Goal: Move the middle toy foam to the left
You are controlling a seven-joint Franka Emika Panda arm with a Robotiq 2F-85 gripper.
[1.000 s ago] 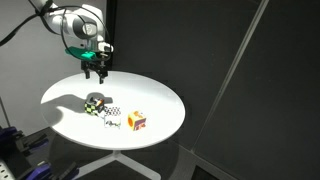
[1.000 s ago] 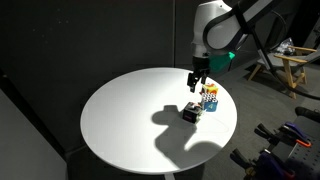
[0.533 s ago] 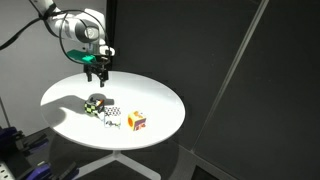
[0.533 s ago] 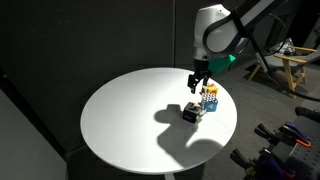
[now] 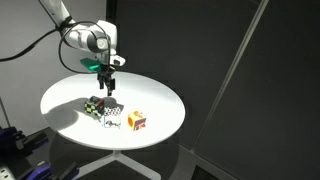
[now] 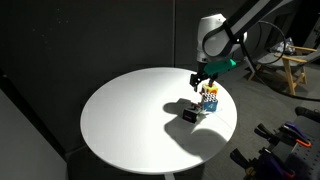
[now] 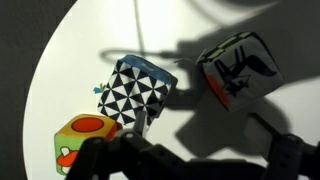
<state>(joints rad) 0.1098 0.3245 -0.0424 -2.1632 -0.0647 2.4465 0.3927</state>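
Jaws spread wide and holding nothing, hanging from the arm (image 5: 85,38) above the round white worktop (image 5: 160,95), clear of its surface.

In the wrist view the two dark fingers (image 7: 100,160) enter at the lower edge, one at each bottom corner. The gap between them faces the row of cubes.

Position of the task item: the middle toy foam (image 7: 140,95) sits on the worktop ahead of and below the jaws, offset toward the finger at the lower-left corner of the wrist view. Its upper face carries a black-and-white triangle pattern, and a blue side face shows along one edge. In an exterior view the middle toy foam (image 5: 111,117) lies below the jaws and slightly toward the camera.

Adjacent items:
- The orange-yellow-red cube (image 7: 85,142) is just beside the middle toy foam, to the left of the lower-left finger.
- The checkered cube (image 7: 238,68) is on the opposite side, a narrow shadowed gap away, nearer the other finger.

All three cubes rest flat on the worktop in a short row under the jaws.
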